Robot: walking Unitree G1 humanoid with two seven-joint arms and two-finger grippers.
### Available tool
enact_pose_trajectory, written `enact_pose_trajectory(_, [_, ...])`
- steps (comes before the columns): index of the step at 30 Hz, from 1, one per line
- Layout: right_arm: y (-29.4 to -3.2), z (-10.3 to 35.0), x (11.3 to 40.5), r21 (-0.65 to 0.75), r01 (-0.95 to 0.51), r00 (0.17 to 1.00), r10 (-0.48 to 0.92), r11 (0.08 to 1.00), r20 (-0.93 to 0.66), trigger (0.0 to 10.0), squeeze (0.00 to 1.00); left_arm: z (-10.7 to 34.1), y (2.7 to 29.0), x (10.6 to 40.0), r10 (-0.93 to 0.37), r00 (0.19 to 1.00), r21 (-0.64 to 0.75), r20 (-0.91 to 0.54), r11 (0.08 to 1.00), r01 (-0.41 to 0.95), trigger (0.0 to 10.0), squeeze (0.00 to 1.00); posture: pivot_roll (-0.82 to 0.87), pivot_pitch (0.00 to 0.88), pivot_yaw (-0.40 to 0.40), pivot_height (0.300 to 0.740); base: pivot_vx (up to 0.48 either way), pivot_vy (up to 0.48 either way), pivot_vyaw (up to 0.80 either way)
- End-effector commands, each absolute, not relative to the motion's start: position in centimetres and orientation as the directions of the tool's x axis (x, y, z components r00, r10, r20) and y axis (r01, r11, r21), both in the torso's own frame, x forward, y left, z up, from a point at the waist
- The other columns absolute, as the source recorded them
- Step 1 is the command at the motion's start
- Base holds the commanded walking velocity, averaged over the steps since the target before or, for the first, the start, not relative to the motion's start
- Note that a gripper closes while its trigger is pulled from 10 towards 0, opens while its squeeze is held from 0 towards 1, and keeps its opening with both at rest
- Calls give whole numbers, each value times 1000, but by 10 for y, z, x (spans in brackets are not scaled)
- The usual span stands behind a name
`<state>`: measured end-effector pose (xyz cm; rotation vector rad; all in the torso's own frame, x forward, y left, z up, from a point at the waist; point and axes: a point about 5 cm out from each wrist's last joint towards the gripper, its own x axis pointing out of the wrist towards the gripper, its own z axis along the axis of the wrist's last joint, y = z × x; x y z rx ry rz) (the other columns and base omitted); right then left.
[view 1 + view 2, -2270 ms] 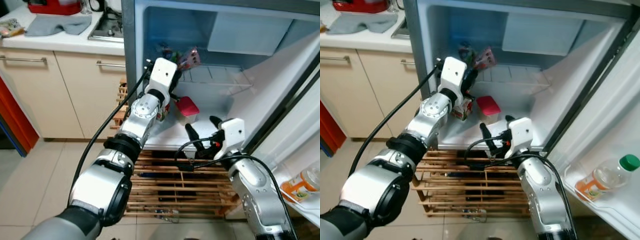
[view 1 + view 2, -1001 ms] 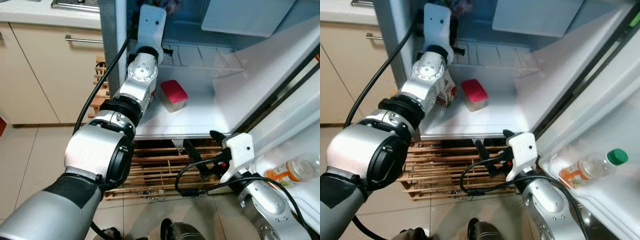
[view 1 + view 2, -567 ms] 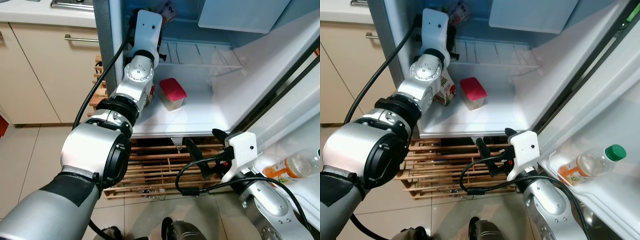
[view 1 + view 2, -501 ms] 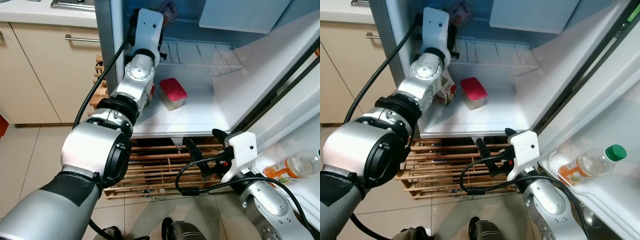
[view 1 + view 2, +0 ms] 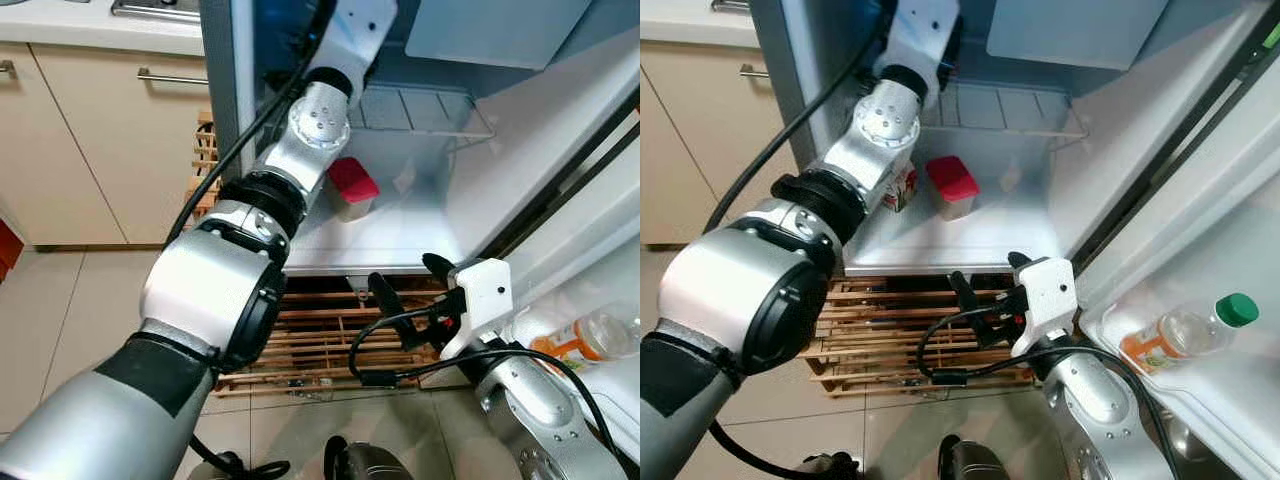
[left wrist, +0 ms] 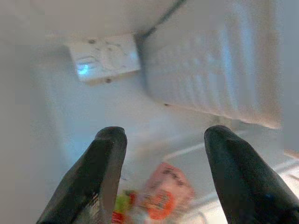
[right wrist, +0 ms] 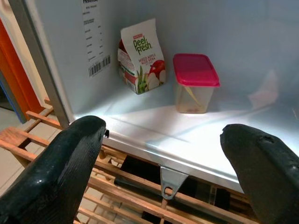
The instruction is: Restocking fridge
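A: Two things stand on the fridge floor (image 5: pixel 940 245) in the head views: a juice carton (image 5: pixel 902 186) against the left wall and, just beside it, a clear tub with a pink lid (image 5: pixel 953 186). What about the arms?

B: The left arm (image 5: pixel 305 140) reaches up into the fridge, its wrist high above the wire shelf (image 5: pixel 420 112). The right gripper (image 5: pixel 408 300) hangs below the fridge's front edge, over the wooden rack (image 5: pixel 300 345), jaws spread and empty. A bottle with a green cap (image 5: pixel 1188 334) stands in the door shelf.

A: And the left wrist view?

B: The left gripper (image 6: pixel 163 172) has its jaws apart, nothing between them, pointing at the back wall near the thermostat dial (image 6: pixel 105 58). Blurred, colourful packets (image 6: pixel 161 198) sit below on a wire shelf.

A: Right wrist view?

B: Both fingers (image 7: pixel 70 158) wide apart, with the carton and the tub well beyond them, standing upright, apart from each other
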<state>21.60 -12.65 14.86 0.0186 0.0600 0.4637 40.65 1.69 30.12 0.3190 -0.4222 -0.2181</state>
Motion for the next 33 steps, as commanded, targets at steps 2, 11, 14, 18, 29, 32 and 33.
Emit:
enact_pose_trajectory(2, [-129, 145, 219, 31, -444, 894, 445, 896, -60, 10000, 1000, 281, 2, 401, -339, 887, 314, 314, 919, 240, 10000, 1000, -319, 106, -112, 740, 0, 0, 0])
enact_pose_trajectory(11, [-130, 145, 233, 21, -445, 895, 446, 895, -31, 10000, 1000, 247, -10, 384, -457, 829, 177, 323, 889, 422, 10000, 0, -261, 51, -98, 740, 0, 0, 0])
enact_pose_trajectory(14, [-134, 146, 238, 19, -421, 907, 421, 907, -10, 10000, 1000, 240, -3, 371, -497, 786, 238, 369, 868, 437, 10000, 0, -239, 30, -90, 740, 0, 0, 0])
enact_pose_trajectory(18, [-139, 145, 243, 12, -383, 924, 383, 924, 7, 10000, 1000, 231, 9, 351, -605, 691, 211, 396, 792, 573, 10000, 0, -193, 0, -94, 740, 0, 0, 0])
enact_pose_trajectory(29, [-177, 135, 253, -51, -143, 989, 145, 988, 35, 10000, 1000, 161, 87, 273, -626, 753, 103, 202, 779, 619, 10000, 0, -86, 0, -58, 740, 0, 0, 0])
enact_pose_trajectory(32, [-186, 126, 250, -33, -101, 994, 102, 994, 28, 10000, 1000, 146, 123, 257, -484, 862, 65, 152, 875, 480, 10000, 0, -62, 0, -65, 740, 0, 0, 0])
enact_pose_trajectory(33, [-188, 123, 251, -21, -90, 995, 91, 996, 27, 10000, 1000, 140, 134, 251, -427, 894, 76, 138, 904, 421, 10000, 0, -51, 0, -68, 740, 0, 0, 0])
